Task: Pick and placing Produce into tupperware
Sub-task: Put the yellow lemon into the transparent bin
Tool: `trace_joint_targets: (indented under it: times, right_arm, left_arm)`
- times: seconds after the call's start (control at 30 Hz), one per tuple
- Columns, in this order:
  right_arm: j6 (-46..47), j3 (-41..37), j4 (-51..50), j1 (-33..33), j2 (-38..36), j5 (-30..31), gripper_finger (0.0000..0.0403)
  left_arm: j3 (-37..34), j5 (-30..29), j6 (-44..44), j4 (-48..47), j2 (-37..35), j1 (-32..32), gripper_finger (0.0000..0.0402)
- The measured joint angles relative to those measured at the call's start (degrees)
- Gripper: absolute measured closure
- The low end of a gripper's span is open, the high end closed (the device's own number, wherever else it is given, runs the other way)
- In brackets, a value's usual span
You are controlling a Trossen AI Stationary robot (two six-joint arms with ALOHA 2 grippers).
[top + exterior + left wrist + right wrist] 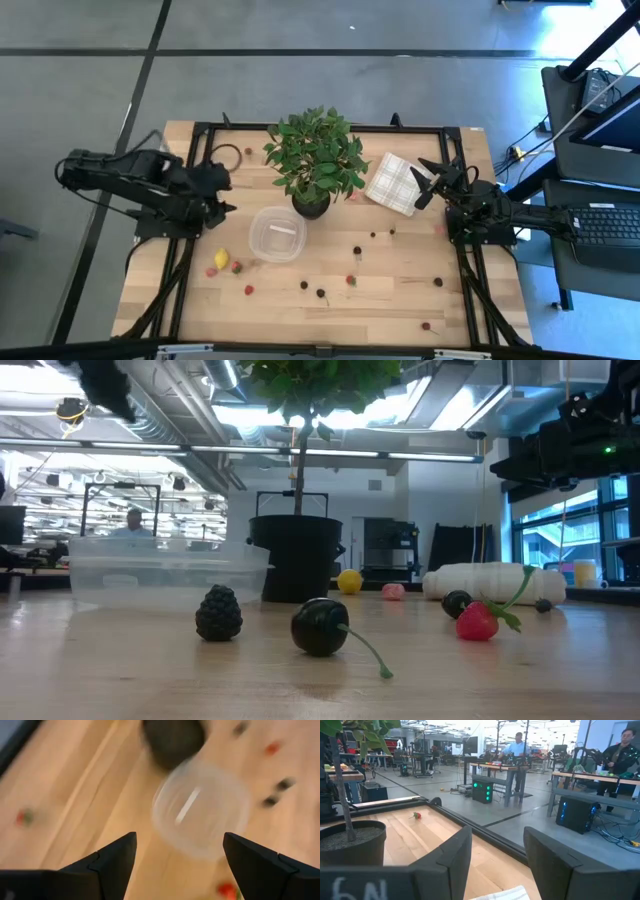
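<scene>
The tupperware [277, 234] is a clear shallow container resting on its base on the table, in front of the plant pot; it also shows in the left wrist view [200, 807]. Produce lies scattered on the wood: a yellow lemon [221, 258], a pink piece [212, 271], red berries [236, 266], a strawberry [351, 280], dark berries [320, 293]. My left gripper [228, 195] hangs open above the table, left of the tupperware, which shows between its fingers [180, 840]. My right gripper [425, 183] is open above the checked cloth.
A leafy potted plant [315, 160] stands mid-table behind the tupperware. A folded white checked cloth [397, 183] lies to its right. A black frame [330, 128] runs along the table's edges. Bare wood lies between the scattered pieces near the front edge. People stand in the room beyond.
</scene>
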Motion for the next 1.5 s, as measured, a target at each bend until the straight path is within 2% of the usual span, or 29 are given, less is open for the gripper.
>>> trace_joint_targets:
  times: [0.1, 0.2, 0.33, 0.57, 0.9, 1.07, 1.27, 1.5]
  right_arm:
    - [0.0, 0.0, 0.0, 0.0, 0.0, 0.0, 0.0221]
    - [-0.1, 0.0, 0.0, 0.0, 0.0, 0.0, 0.0221]
    - [-0.1, 0.0, 0.0, 0.0, 0.0, 0.0, 0.0221]
    - [0.0, 0.0, 0.0, 0.0, 0.0, 0.0, 0.0221]
    - [1.9, 0.0, -0.1, 0.0, 0.0, 0.0, 0.0221]
    - [1.6, 0.0, -0.1, 0.0, 0.0, 0.0, 0.0221]
    - [1.5, 0.0, -0.1, 0.0, 0.0, 0.0, 0.0221]
    - [1.3, 0.0, -0.1, 0.0, 0.0, 0.0, 0.0221]
  left_arm:
    - [3.4, 1.8, -5.9, -9.1, 5.1, 0.0, 0.0113]
    - [4.8, 6.4, -10.4, -14.5, 9.1, 0.0, 0.0113]
    - [4.5, 11.6, -10.9, -15.2, 12.8, -0.9, 0.0113]
    - [4.4, 12.1, -12.4, -13.9, 17.9, -5.5, 0.0113]
    - [4.4, 15.3, -47.5, -14.3, 24.0, -12.8, 0.0113]
    - [4.3, 16.2, -57.8, -14.4, 27.4, -16.3, 0.0113]
    - [4.3, 13.4, -68.8, -14.4, 31.7, -20.0, 0.0113]
    - [4.3, 14.9, -77.2, -14.3, 34.8, -22.0, 0.0113]
